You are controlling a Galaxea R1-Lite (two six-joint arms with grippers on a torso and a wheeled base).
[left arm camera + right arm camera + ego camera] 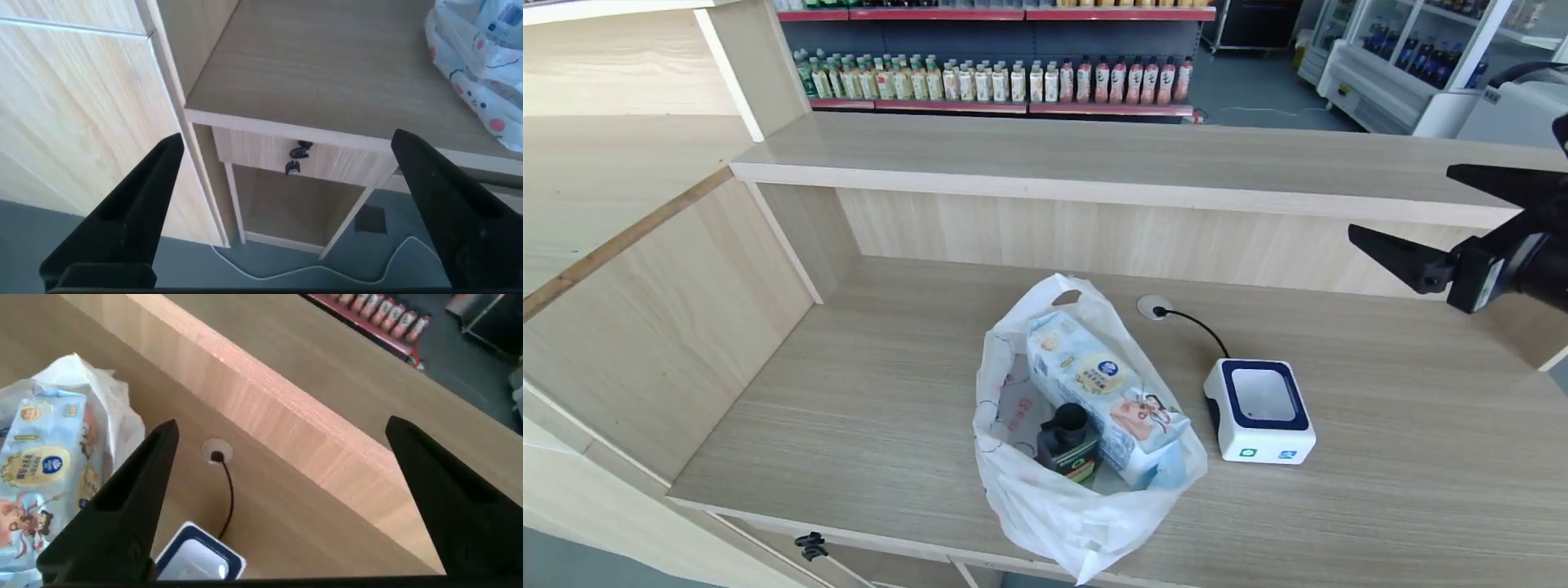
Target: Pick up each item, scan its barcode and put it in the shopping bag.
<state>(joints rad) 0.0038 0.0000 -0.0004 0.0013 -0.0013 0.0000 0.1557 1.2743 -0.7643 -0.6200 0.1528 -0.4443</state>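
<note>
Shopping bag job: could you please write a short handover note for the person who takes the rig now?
Left gripper: jaws open, holding nothing, off the counter's front edge.
Right gripper: jaws open, holding nothing, raised over the counter's right side.
The shopping bag stands on the counter beside the scanner, with the tissue pack and dark bottle inside.
Done: both are bagged.
Left: probably nothing; check for further items.

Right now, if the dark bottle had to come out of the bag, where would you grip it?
Take the dark bottle by its black cap, probably from straight above: the cap points up, and the tissue pack and shopping bag crowd its sides.
</note>
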